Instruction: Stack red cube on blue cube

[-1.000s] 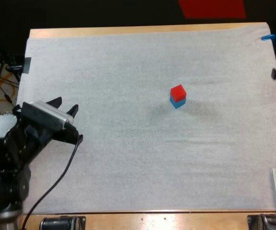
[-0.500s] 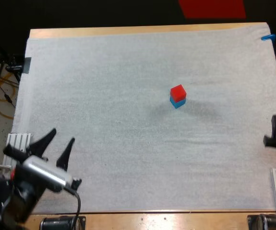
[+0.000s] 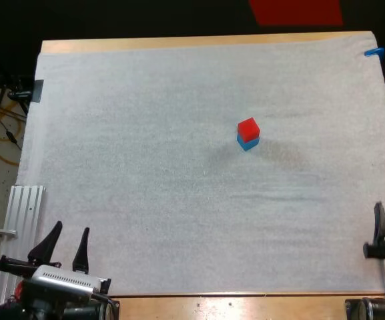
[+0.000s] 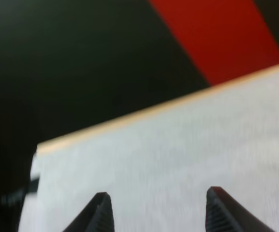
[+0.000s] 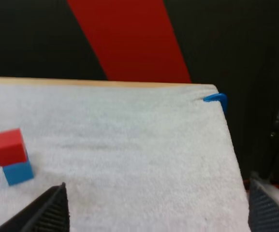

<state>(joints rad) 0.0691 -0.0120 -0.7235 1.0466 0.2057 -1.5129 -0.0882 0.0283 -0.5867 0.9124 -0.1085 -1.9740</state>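
We count one red cube (image 3: 248, 128), one blue cube (image 3: 249, 143), one white mat (image 3: 145, 167), one desk (image 3: 245, 305), and two pincers, the left pincer (image 3: 71, 229) and the right pincer (image 5: 157, 186).

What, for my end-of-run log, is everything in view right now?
red cube: 1, red, stacked on the blue cube, right of the mat's middle
blue cube: 1, blue, on the mat under the red cube
mat: 1, white, covering the table
table: 1, wooden, bare strip along the far side
metal rails: 2, silver, beside the mat's near left and near right corners
left gripper: 1, black, open, at the mat's near left corner
right gripper: 1, black, open, at the mat's near right edge
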